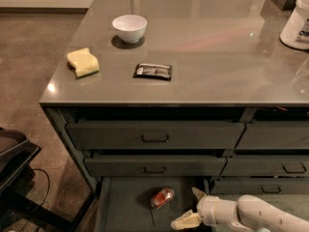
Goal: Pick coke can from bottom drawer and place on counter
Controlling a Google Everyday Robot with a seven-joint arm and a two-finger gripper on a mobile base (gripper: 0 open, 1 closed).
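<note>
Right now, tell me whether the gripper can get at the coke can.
Probably yes. The bottom drawer is open, the coke can lies uncovered inside, and the open gripper is just beside it, nothing between.

The bottom drawer is cropped along its front. The gripper, fingers spread, is seen at that drawer's right side, its arm likewise cropped.

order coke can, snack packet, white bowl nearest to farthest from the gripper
1. coke can: in the bottom drawer, just left of the open gripper.
2. snack packet: on the counter, near its front edge.
3. white bowl: farther back on the counter, left side.
</note>
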